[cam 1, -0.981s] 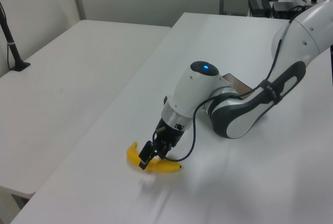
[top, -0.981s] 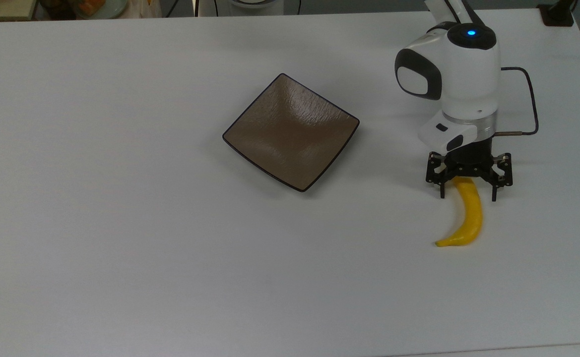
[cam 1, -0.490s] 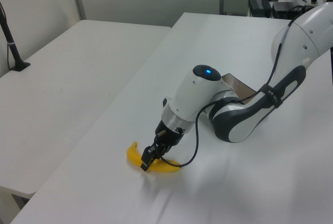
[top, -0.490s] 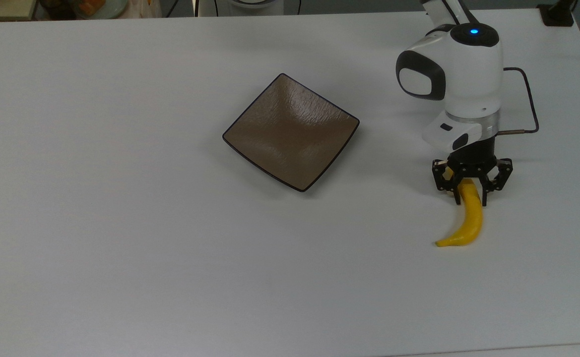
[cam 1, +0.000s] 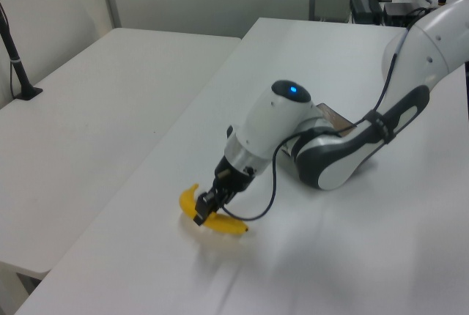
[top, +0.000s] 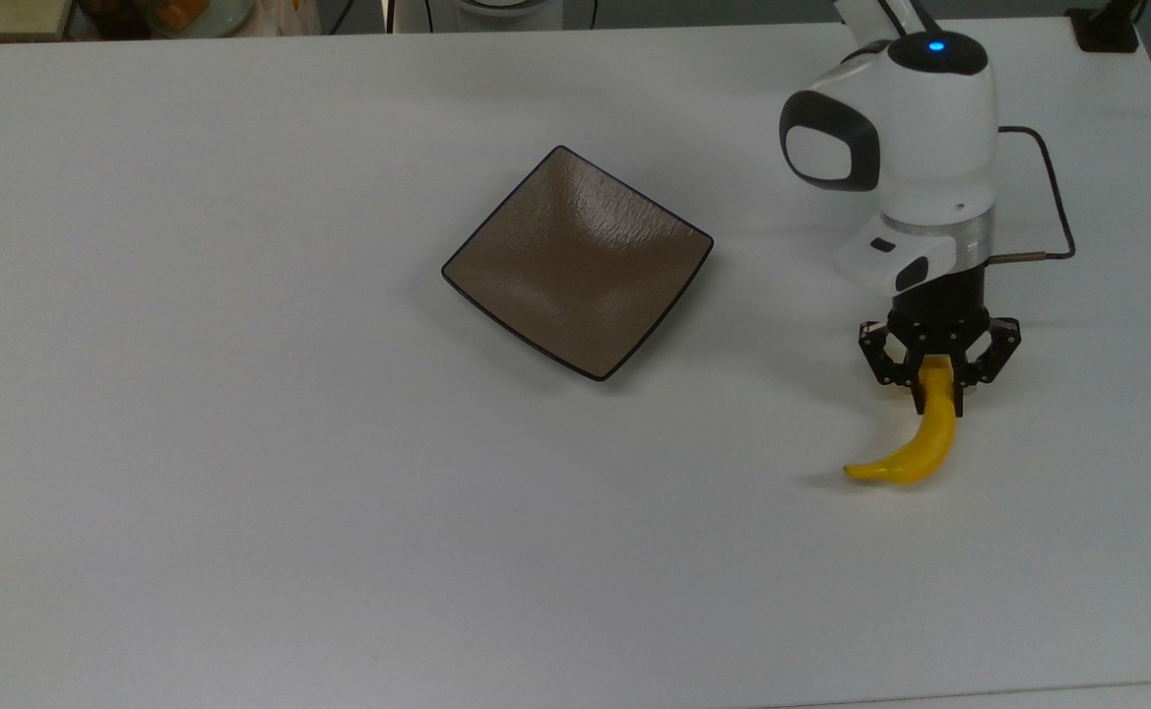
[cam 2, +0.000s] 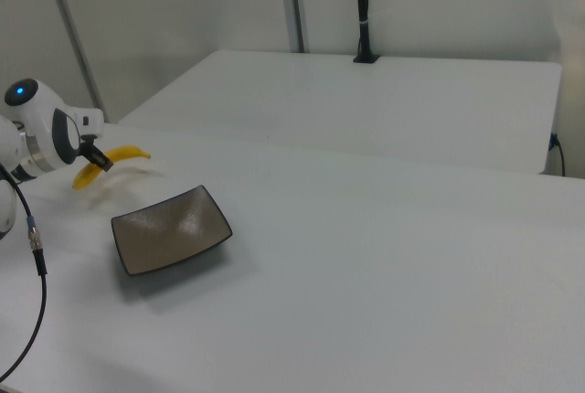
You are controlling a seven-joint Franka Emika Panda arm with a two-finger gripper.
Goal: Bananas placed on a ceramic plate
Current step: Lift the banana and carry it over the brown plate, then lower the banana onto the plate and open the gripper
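A yellow banana (top: 927, 445) hangs from my gripper (top: 937, 390), which is shut on its upper end at the top view's right. The banana's free tip points down-left, with a faint shadow on the white table under it, so it looks slightly raised. The left view shows the banana (cam 1: 188, 200) in my gripper (cam 1: 201, 213) near the table's front edge. The square brown ceramic plate (top: 575, 261) with a dark rim lies bare mid-table, well to the left of the banana in the top view. From the right view, the banana (cam 2: 124, 153) sits behind the plate (cam 2: 170, 228).
A black cable (top: 1055, 197) loops out from the wrist. The arm's body covers most of the plate (cam 1: 334, 116) in the left view. A second white table with a black post (cam 1: 17, 66) stands beside this one. Clutter (top: 181, 14) lies beyond the far edge.
The gripper went from open around the banana to shut on its upper end. The banana's free tip has swung left and lifted a little off the table.
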